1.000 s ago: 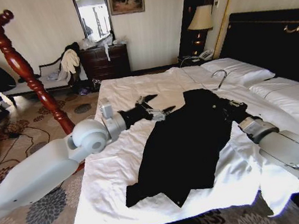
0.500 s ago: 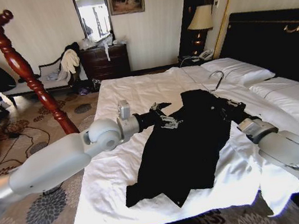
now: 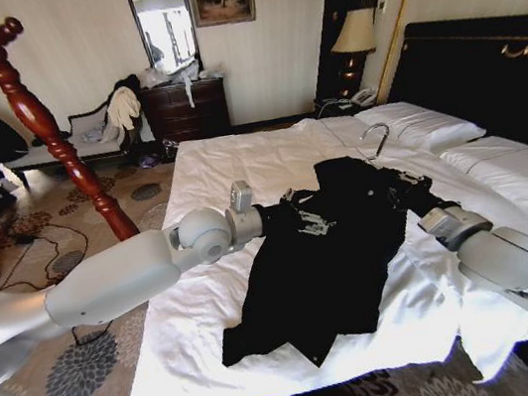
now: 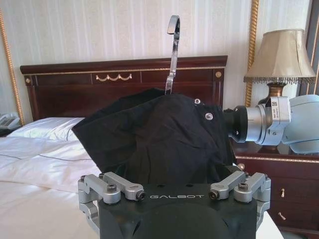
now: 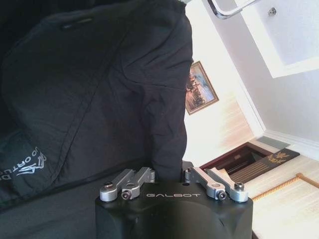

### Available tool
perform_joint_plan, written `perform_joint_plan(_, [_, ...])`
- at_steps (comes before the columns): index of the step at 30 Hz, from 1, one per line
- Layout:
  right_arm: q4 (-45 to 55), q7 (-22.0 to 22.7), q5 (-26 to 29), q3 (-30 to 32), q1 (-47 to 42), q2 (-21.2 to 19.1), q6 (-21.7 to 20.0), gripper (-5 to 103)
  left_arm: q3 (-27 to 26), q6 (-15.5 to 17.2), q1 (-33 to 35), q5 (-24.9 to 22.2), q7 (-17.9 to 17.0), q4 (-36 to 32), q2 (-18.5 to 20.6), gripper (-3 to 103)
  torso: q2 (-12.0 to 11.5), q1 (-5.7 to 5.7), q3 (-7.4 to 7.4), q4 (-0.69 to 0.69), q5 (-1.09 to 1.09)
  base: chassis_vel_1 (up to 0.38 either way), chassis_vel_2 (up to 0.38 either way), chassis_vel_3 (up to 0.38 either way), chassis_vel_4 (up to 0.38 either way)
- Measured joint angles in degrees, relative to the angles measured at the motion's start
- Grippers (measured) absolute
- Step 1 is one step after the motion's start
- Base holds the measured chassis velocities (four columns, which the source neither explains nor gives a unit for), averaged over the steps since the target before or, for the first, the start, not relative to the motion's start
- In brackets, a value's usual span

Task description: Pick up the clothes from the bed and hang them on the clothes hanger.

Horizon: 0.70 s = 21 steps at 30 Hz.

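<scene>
On the bed (image 3: 238,162), the right gripper (image 3: 406,194) pinches the black jacket's (image 3: 334,257) shoulder, raising it with the hanger (image 3: 373,138) inside, while the left gripper (image 3: 310,219), fingers spread wide, reaches the opposite shoulder, apparently to share the lift.

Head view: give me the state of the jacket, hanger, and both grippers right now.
Black jacket: top end lifted, tail lying on the bed.
Hanger: inside jacket, silver hook sticking up.
Left gripper: against the jacket's left shoulder.
Right gripper: shut on jacket fabric.
</scene>
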Motion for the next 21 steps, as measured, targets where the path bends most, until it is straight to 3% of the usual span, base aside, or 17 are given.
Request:
perform_joint_plan(1, [0.0, -0.1, -0.3, 0.0, 0.0, 0.0, 0.2, 20, 0.1, 0.0, 0.0, 0.3, 0.0, 0.2, -0.3, 103, 0.0, 0.0, 0.0, 0.0, 0.0, 0.0, 0.0, 0.0, 0.0])
perform_joint_plan(5, [-0.1, -0.1, -0.6, -0.1, 0.1, 0.0, 0.4, 20, 0.5, 0.0, 0.0, 0.8, 0.4, 0.8, -0.8, 98, 0.0, 0.0, 0.0, 0.0, 0.0, 0.0, 0.0, 0.0, 0.0])
perform_joint_plan(8, [-0.1, -0.5, -1.9, -0.1, -0.1, 0.2, 1.0, 20, 1.6, -0.2, -0.2, 1.7, 1.5, 1.1, -0.8, 81, 0.0, 0.0, 0.0, 0.0, 0.0, 0.0, 0.0, 0.0, 0.0])
perform_joint_plan(11, [-0.2, -0.6, -2.5, -0.1, -0.2, 0.6, 1.3, 20, 1.8, -0.3, 0.0, 1.7, 1.7, 1.1, -0.7, 76, 0.0, 0.0, 0.0, 0.0, 0.0, 0.0, 0.0, 0.0, 0.0])
perform_joint_plan(12, [-0.1, -0.6, -2.6, -0.1, -0.3, 0.8, 1.4, 20, 1.9, -0.4, 0.2, 1.9, 1.8, 1.3, -0.7, 65, 0.0, 0.0, 0.0, 0.0, 0.0, 0.0, 0.0, 0.0, 0.0])
perform_joint_plan(17, [0.1, -0.9, -2.6, -0.1, 0.0, 1.0, 1.4, 20, 2.1, -0.6, 0.5, 2.2, 1.9, 1.5, -0.7, 54, 0.0, 0.0, 0.0, 0.0, 0.0, 0.0, 0.0, 0.0, 0.0])
perform_joint_plan(21, [0.4, -1.3, -2.4, 0.0, 0.1, 1.1, 1.4, 20, 2.1, -0.9, 0.9, 2.7, 2.3, 1.4, -0.6, 32, 0.0, 0.0, 0.0, -0.01, 0.0, 0.0, 0.0, 0.0, 0.0])
